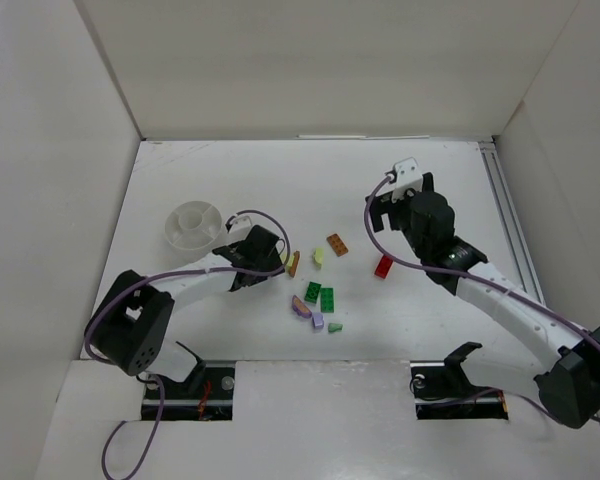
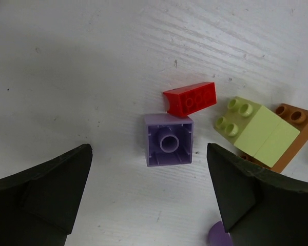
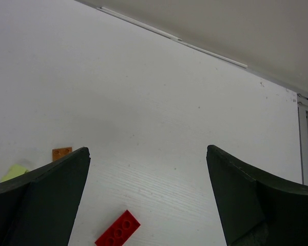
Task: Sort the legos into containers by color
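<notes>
The table (image 1: 230, 170) carries a white cup (image 1: 172, 232) at far left and a loose scatter of bricks near the middle, between the two arms. The cup is just beyond the left wrist and well apart from the right one.

The left gripper (image 2: 149, 152) hangs low over the left edge of the scatter, jaws spread and holding nothing. The right gripper (image 3: 148, 152) is also released and empty, raised over bare table to the right.

In the left wrist view, a purple brick (image 2: 168, 147) lies straight ahead in the gap between the fingers, about centred and touching neither. It is flipped, hollow side up. It looks square, so it has no long axis to line up with.

A red brick (image 2: 191, 97) touches its far right corner and lies slantwise. A pale green brick (image 2: 256, 130) sits just right of both, against an orange-brown brick (image 2: 297, 119) and close to the right finger.

Another red brick (image 3: 118, 230) lies just below the right gripper's gap, angled.

The purple brick looks like the left gripper's pick. Closing could nudge the red neighbour.
</notes>
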You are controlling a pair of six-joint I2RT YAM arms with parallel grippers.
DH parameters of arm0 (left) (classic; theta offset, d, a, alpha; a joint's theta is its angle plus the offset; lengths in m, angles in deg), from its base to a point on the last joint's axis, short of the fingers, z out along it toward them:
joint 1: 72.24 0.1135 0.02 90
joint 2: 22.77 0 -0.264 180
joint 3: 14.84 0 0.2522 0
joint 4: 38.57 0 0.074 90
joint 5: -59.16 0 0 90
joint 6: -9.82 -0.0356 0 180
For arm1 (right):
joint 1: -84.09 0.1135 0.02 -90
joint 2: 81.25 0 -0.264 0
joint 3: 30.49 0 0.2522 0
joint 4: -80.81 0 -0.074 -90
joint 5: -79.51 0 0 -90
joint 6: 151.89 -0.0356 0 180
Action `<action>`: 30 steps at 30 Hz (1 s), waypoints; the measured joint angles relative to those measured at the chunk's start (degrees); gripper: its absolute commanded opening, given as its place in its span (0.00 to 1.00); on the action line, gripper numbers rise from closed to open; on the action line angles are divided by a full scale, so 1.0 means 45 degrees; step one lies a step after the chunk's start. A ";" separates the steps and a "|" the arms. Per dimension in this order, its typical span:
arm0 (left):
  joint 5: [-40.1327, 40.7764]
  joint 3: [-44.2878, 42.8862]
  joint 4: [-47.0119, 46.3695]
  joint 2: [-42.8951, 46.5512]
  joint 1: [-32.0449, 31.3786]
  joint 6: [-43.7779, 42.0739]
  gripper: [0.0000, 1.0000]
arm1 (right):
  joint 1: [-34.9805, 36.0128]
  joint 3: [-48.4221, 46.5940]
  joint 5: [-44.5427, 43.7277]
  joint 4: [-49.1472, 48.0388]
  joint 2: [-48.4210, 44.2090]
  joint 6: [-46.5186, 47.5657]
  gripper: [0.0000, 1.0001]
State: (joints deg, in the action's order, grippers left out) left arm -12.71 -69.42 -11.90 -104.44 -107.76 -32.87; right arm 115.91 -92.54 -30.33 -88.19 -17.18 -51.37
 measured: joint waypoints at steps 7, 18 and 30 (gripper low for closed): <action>0.0646 -0.0257 -0.0238 -0.0573 -0.0005 0.0102 0.72 | 0.0000 0.0262 0.0083 0.0112 -0.0646 -0.0185 1.00; 0.0384 -0.0418 -0.0238 -0.0787 0.0000 -0.0039 0.34 | -0.0146 0.1107 0.0083 0.0238 -0.0777 -0.0627 1.00; 0.1132 -0.0976 0.1316 0.1171 0.0267 -0.0092 0.31 | -0.0325 0.1209 0.0369 0.0223 -0.0753 -0.0714 1.00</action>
State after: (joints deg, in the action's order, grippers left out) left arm -7.62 -73.81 -5.98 -99.17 -106.56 -33.29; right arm 114.44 -87.10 -28.67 -87.19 -20.57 -54.58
